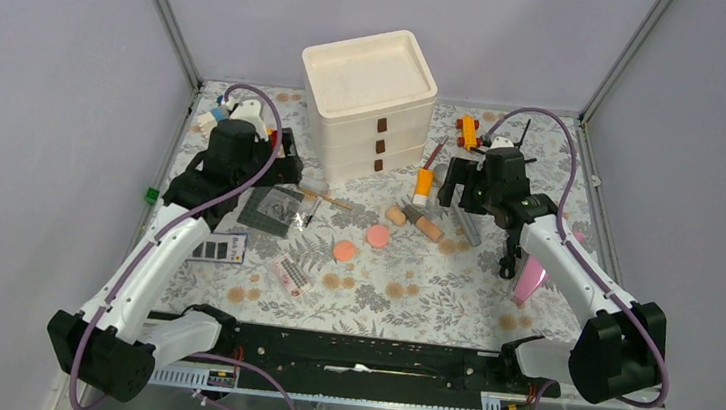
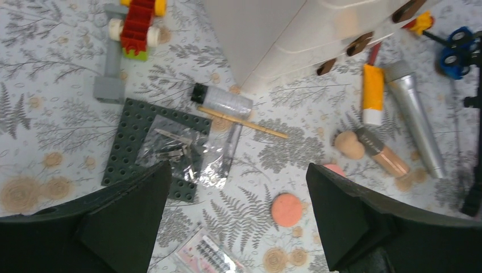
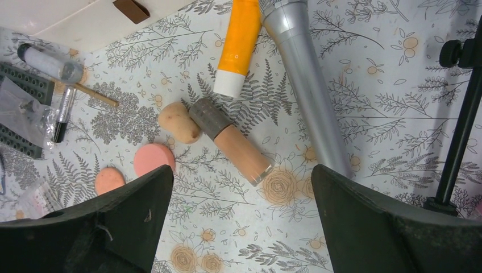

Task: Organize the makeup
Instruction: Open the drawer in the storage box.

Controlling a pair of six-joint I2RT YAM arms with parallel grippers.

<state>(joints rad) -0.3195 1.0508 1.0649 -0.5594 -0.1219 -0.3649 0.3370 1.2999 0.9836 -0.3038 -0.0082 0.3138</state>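
White 3-drawer unit (image 1: 369,105) stands at back-centre of the counter (image 1: 430,302), brown handles facing the arms. In front of its near-left corner hovers the left gripper (image 2: 236,187), fingers (image 2: 125,222) spread wide, nothing btwn them. In front of the unit's right end hovers the right gripper (image 3: 241,182), fingers (image 3: 369,227) likewise released, empty.

All makeup lies loose on the counter, none on/in the unit:
- orange tube (image 3: 241,42), white cap: just off the unit's front right end, cap pointing away from it.
- dark-capped beige tube (image 3: 233,142): a bit farther out from the unit, lying at an angle, w/ a beige egg-shaped sponge (image 3: 178,122) right against its cap.
- salmon-pink discs (image 3: 153,159), 2 of them: farther out again, in front of the unit's middle, near each other but apart.
- black-capped clear bottle (image 2: 223,99): flat, close to the unit's near-left corner; thin wooden stick (image 2: 241,122) just beside it.
- lash pack (image 2: 207,261): well out in front of the unit.

Non-makeup: silver-grey microphone alongside the orange tube, on the side away from the unit's middle; clear bag (image 2: 182,148) lying partly on a dark green baseplate (image 2: 128,142), front-left of the unit; brick toy (image 2: 136,23) off the unit's left side.
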